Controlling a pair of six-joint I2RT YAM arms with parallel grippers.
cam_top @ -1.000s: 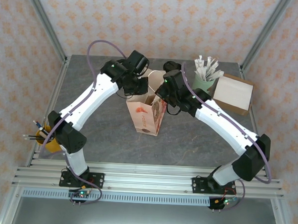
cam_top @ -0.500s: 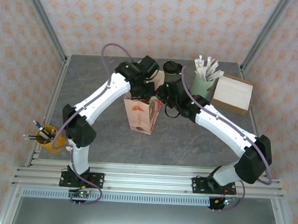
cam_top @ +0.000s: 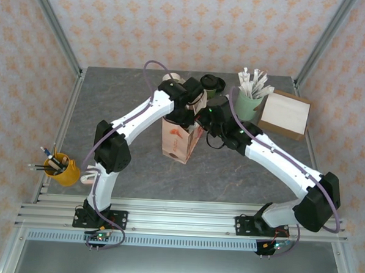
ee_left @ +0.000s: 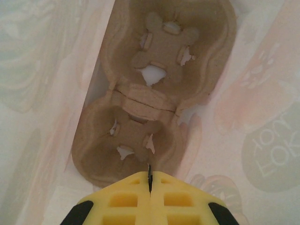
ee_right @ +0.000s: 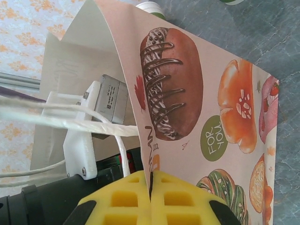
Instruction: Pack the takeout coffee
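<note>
A printed paper bag [cam_top: 179,143] stands mid-table. My right gripper [cam_top: 203,120] is shut on the bag's top edge, and in the right wrist view the bag wall [ee_right: 211,108] runs into its fingertips [ee_right: 151,180]. My left gripper [cam_top: 187,109] reaches down into the bag's mouth. In the left wrist view it [ee_left: 150,176] is shut, its tips at the near rim of a brown two-well pulp cup carrier [ee_left: 159,51] lying between the bag's walls [ee_left: 267,93]. Whether it pinches that rim I cannot tell. A takeout coffee cup with a black lid [cam_top: 211,83] stands behind the bag.
A mint-green cup of white-wrapped sticks [cam_top: 248,102] and a cardboard box [cam_top: 286,113] stand at the back right. A yellow cup of pens [cam_top: 61,170] sits at the left near edge. Metal frame posts border the table.
My left arm has moved down from over the bag's mouth into it. The bag's top shifted with it. The right gripper has kept its hold.
</note>
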